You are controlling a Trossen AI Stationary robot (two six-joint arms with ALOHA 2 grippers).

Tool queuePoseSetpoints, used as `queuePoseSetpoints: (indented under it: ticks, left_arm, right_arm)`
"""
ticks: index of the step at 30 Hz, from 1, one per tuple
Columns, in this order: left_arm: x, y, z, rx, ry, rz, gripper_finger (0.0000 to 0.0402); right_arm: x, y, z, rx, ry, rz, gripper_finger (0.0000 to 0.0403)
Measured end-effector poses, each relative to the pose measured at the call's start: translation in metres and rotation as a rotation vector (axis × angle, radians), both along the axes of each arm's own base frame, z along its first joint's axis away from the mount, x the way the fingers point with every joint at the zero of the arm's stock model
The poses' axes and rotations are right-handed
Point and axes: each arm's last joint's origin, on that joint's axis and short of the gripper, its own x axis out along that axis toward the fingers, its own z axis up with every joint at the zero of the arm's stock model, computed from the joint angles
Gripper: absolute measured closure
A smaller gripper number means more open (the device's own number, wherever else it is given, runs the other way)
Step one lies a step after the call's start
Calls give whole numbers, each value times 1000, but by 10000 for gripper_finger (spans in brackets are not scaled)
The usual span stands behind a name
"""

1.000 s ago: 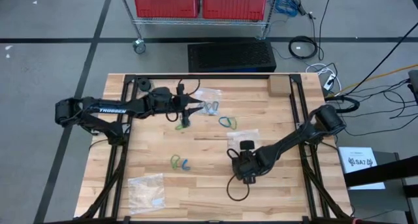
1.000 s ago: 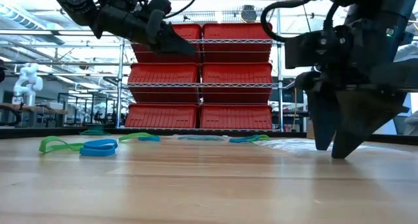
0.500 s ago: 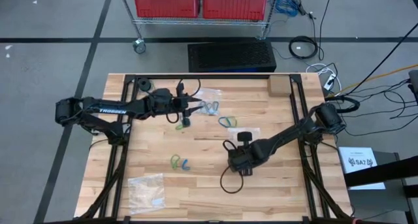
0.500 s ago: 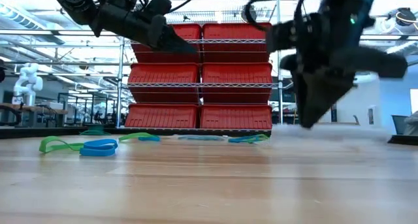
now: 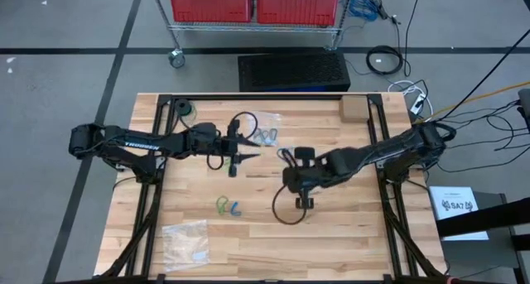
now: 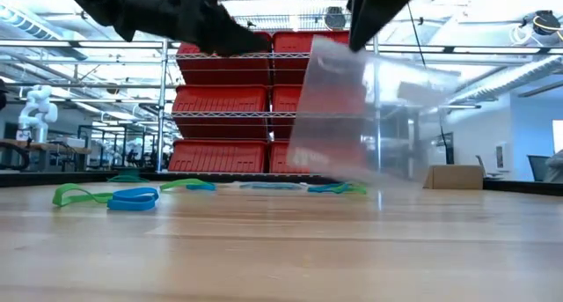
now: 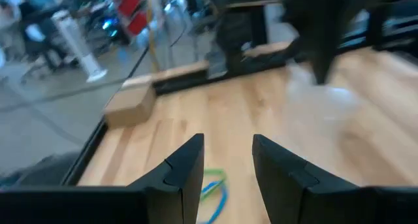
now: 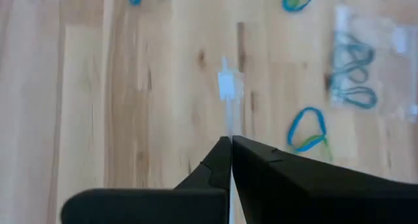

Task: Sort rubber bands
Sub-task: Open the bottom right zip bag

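Rubber bands lie loose on the wooden table: a green and a blue one (image 5: 228, 207) near the middle, a blue-green one (image 8: 307, 129), and others along the far side (image 6: 339, 187). My right gripper (image 5: 291, 178) hangs above the table's middle, shut on a clear plastic bag (image 6: 352, 117). My left gripper (image 7: 226, 145) is open, level above the table left of the bag, with a blue-green band (image 7: 212, 185) on the wood below its fingers. My right gripper pinches the clear bag by its top edge (image 6: 347, 48) between its two shut fingers, which point down from above. The bag hangs flat below them, clear of the table. In the right wrist view it shows only edge-on as a thin pale line (image 8: 228, 100).
A second clear bag (image 5: 267, 133) with grey-blue bands lies at the far middle, and a third (image 5: 186, 241) at the near left. A cardboard box (image 5: 354, 108) stands at the far right corner. Black frame rails (image 5: 153, 201) border the table; red bins (image 6: 220, 99) fill the rack behind.
My right gripper has shut on the clear bag, then risen and gone toward the table's far edge and a little left. The bag, which lay flat on the wood, now hangs lifted clear below the fingers.
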Motion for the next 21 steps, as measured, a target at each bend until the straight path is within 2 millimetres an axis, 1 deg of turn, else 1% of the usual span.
queuePoseSetpoints:
  ticks: [3, 7, 12, 16, 21]
  left_arm:
    - [2, -12, 3, -20, -29, -77, 260]
    - [3, -23, 6, -61, -44, -151, 245]
    - [8, -28, 13, -96, -53, -163, 224]
    - [15, -26, 9, -112, -33, -100, 219]
    - [30, -25, 5, -114, -4, -94, 219]
  right_arm:
    - [-7, -12, 16, 16, -48, -37, 403]
    - [-11, -27, 27, 14, -86, -76, 403]
    - [-7, -35, 30, 16, -130, -68, 403]
    - [-4, -37, 30, 8, -145, -60, 403]
    - [-2, -37, 31, 13, -165, -62, 403]
